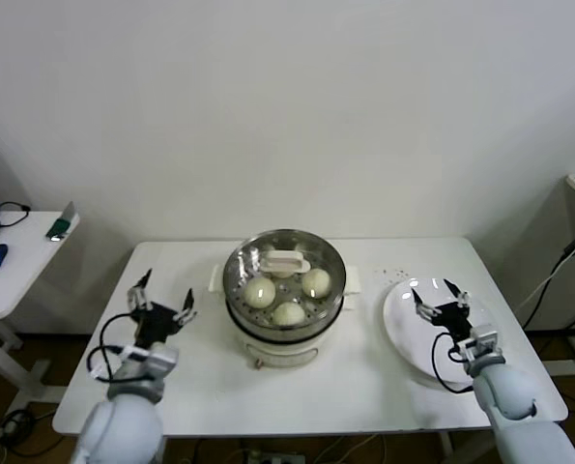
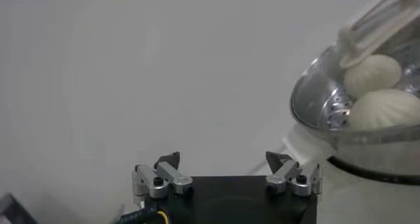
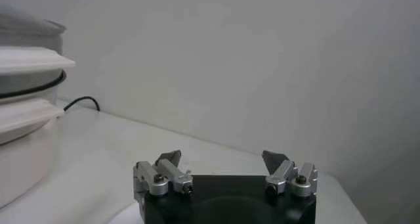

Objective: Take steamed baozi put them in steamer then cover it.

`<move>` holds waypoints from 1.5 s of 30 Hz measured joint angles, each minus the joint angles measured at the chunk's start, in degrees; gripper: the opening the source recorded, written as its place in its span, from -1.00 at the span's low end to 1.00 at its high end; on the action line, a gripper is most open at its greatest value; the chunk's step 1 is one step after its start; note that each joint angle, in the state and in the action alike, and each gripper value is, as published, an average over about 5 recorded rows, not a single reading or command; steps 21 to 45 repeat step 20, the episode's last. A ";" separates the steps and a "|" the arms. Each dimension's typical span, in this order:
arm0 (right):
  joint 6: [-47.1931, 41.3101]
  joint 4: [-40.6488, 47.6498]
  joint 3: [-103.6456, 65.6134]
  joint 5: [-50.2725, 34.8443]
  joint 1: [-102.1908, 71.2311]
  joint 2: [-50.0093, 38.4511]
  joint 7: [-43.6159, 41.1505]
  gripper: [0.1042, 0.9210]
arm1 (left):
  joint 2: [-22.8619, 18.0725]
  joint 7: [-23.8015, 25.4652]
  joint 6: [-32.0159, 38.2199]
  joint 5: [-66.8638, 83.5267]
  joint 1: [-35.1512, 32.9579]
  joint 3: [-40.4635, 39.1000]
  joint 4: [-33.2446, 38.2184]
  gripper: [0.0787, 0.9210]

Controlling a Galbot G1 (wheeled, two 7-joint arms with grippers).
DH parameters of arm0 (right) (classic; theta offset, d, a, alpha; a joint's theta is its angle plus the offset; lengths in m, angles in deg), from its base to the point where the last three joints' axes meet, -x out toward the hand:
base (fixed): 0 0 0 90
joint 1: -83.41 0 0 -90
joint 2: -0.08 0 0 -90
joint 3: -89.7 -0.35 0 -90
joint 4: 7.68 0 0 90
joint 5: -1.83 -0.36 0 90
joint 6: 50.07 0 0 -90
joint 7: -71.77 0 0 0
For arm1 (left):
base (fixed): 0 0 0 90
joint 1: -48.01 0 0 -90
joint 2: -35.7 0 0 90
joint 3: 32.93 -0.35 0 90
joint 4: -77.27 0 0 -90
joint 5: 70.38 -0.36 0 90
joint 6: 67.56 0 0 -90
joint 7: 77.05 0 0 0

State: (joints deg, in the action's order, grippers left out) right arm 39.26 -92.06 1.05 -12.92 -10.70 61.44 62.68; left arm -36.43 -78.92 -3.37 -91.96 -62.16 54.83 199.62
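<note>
The steel steamer (image 1: 283, 319) stands mid-table on its white base, with a glass lid and white lid handle (image 1: 284, 262) on top. Through the lid I see steamed baozi (image 1: 261, 292) on the perforated tray; three show plainly, a fourth sits under the handle. The left wrist view shows the steamer (image 2: 367, 179) and two baozi (image 2: 384, 107) under the lid. My left gripper (image 1: 163, 300) is open and empty, above the table left of the steamer. My right gripper (image 1: 439, 297) is open and empty above the flat white plate (image 1: 408, 338). The right wrist view shows the steamer's base (image 3: 23, 146).
The white table (image 1: 364, 387) ends close in front of both arms. A side table (image 1: 16, 261) with a blue object and cables stands at the far left. A wall lies behind.
</note>
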 measured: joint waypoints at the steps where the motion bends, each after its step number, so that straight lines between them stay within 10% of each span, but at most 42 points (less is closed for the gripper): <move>1: 0.19 -0.23 -0.22 0.04 -0.26 0.11 -0.15 0.76 | -0.55 -0.25 2.58 2.25 -1.14 1.58 -0.61 0.77; 17: 2.81 -4.02 -3.90 -1.21 -4.84 1.53 -2.16 0.76 | -5.87 -0.79 24.28 22.06 -8.87 12.82 -8.98 0.77; 45: 2.89 -4.36 -4.16 -1.26 -5.14 1.73 -2.22 0.76 | -6.08 -0.53 25.23 23.07 -9.24 13.24 -9.46 0.77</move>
